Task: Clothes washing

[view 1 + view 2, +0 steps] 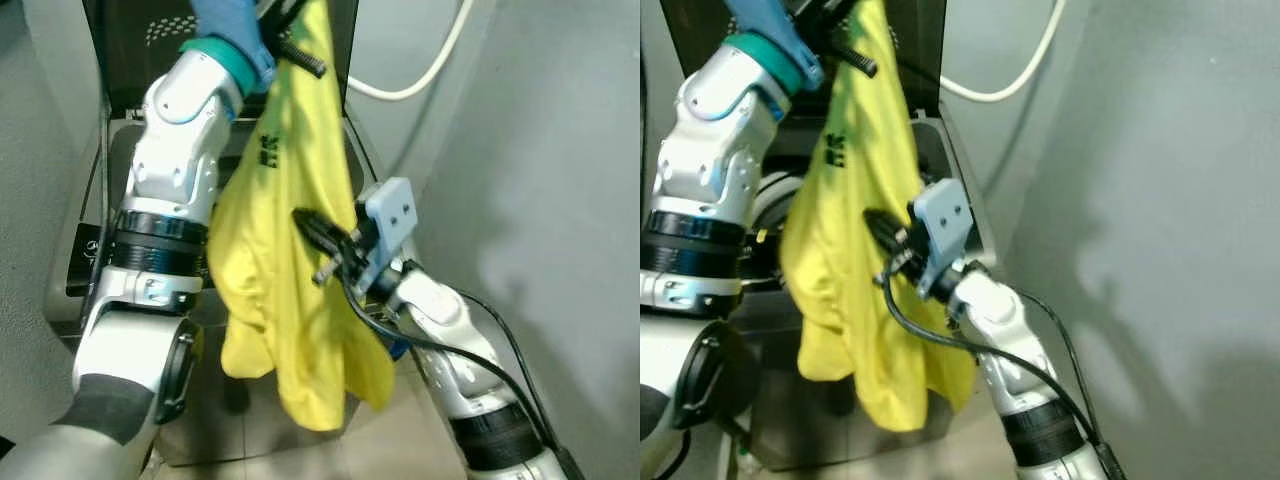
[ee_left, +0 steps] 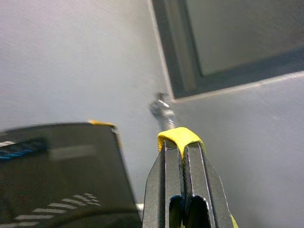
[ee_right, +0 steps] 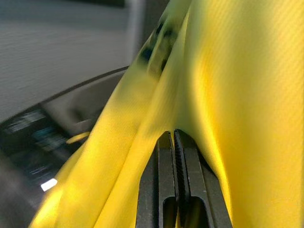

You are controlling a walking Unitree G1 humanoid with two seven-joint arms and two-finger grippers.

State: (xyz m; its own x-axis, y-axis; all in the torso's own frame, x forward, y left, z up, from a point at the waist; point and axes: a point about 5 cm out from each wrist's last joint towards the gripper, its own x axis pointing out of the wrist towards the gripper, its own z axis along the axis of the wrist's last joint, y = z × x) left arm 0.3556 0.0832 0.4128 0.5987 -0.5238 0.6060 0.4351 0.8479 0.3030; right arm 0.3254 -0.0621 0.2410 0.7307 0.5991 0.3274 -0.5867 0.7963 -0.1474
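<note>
Pinched at its top edge by the raised left claw (image 1: 300, 55), a limp yellow fabric shirt (image 1: 290, 260) is met mid-cloth by the right claw (image 1: 322, 245), fingers pressed together; light, floppy, best gripped at bunched folds.

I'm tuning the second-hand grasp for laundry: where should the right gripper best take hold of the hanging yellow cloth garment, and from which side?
Grip the yellow cloth garment at mid-height on its right edge, coming in from the robot's right. The left gripper pinches its top, so it hangs in long vertical folds. The right gripper, fingers together, already presses there; a fold at that edge is probably easiest to pinch.
</note>
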